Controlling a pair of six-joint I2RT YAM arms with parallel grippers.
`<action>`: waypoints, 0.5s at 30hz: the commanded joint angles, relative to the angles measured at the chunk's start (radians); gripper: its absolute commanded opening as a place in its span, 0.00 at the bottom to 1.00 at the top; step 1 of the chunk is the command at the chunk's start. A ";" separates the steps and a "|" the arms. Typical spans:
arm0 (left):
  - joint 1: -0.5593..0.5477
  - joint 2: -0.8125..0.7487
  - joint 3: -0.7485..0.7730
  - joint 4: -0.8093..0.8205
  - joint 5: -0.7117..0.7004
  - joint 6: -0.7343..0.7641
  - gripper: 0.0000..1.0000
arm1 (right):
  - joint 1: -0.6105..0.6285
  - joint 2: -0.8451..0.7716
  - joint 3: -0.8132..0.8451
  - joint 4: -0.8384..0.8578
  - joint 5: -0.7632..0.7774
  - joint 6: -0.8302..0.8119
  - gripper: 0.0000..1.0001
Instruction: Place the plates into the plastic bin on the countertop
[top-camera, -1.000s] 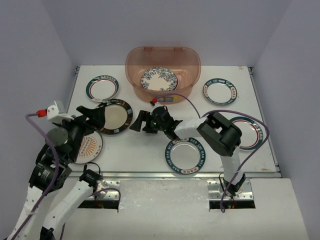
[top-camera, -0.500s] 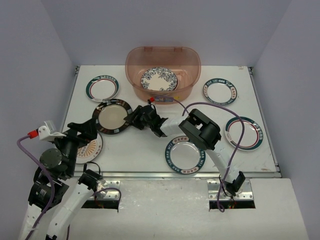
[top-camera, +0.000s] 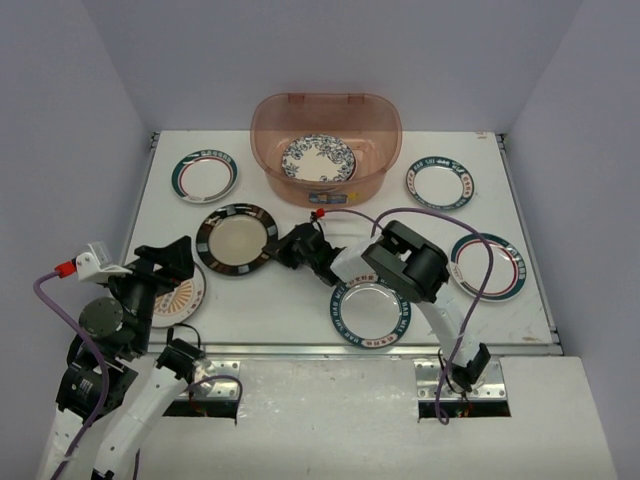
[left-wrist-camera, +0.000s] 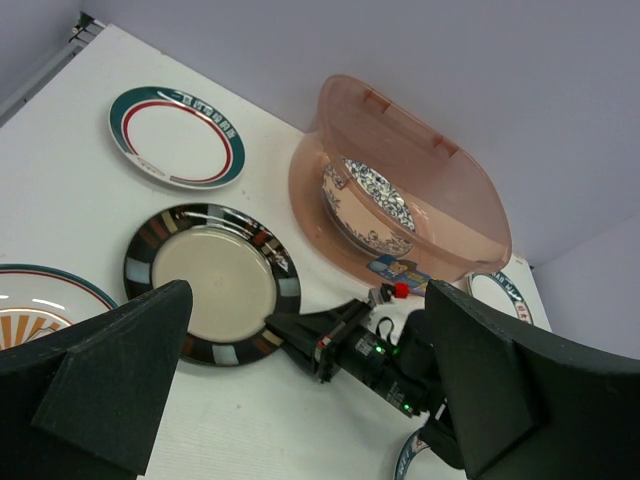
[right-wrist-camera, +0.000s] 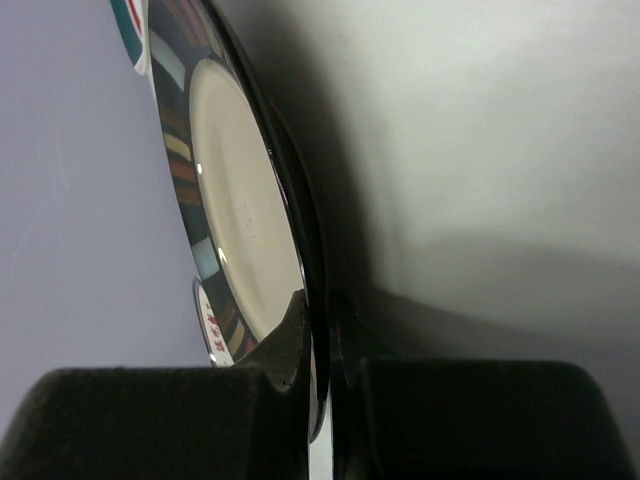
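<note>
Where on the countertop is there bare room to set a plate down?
Bare countertop lies along the near edge, between the orange sunburst plate and the nearest lettered plate. The middle is crowded: the jaws of the right arm pinch the dark-rimmed plate near the bin.

White lettering rings the teal rim of the near plate and of the far-right plate, but it is too small to read. The front label on the plastic bin shows only colours, nothing legible.

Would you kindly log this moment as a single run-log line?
right gripper: shut on dark-rimmed plate rim | left gripper: open | plastic bin: holds blue-white plate
</note>
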 joint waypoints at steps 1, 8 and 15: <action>0.004 0.005 -0.003 0.033 0.001 0.013 1.00 | -0.013 -0.180 -0.181 0.040 0.070 -0.031 0.00; 0.005 0.005 -0.003 0.032 0.000 0.010 1.00 | -0.059 -0.361 -0.270 0.154 -0.189 -0.122 0.00; 0.005 0.000 -0.005 0.032 -0.003 0.009 1.00 | -0.111 -0.493 -0.244 0.218 -0.471 -0.089 0.00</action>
